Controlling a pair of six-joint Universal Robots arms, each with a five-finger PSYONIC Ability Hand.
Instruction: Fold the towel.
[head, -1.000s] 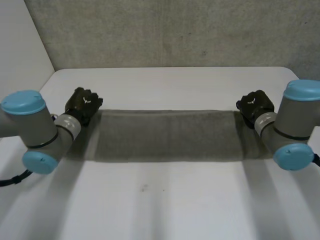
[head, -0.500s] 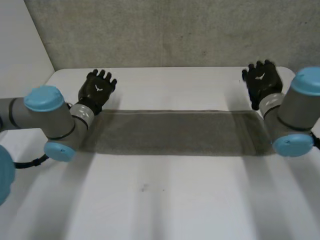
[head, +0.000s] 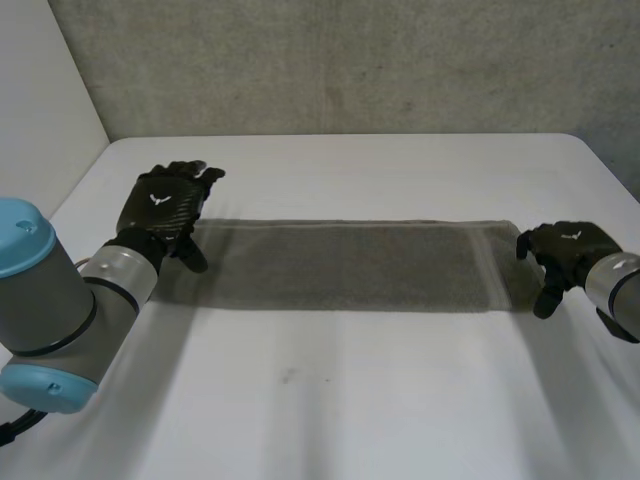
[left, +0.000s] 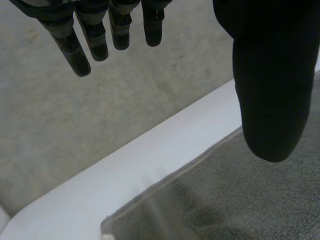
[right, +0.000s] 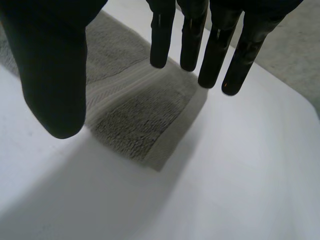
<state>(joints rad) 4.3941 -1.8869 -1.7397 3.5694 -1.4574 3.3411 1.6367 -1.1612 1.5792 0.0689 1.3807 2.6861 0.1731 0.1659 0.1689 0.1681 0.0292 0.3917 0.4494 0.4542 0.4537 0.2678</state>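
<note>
The left hand and right hand, both wide open, had released the long grey terry towel, so this fold looked finished.

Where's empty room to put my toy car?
Free: the bare table between the towel and the near edge, and a thinner strip between towel and wall. Crowded: the towel's ends, by the left robot hand and right robot hand.

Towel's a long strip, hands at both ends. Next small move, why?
Probably lower the right hand onto the towel's short end and pinch it: the towel lies flat as a long strip, that hand is open with its fingers over the end's corner, and the left hand is open too.
</note>
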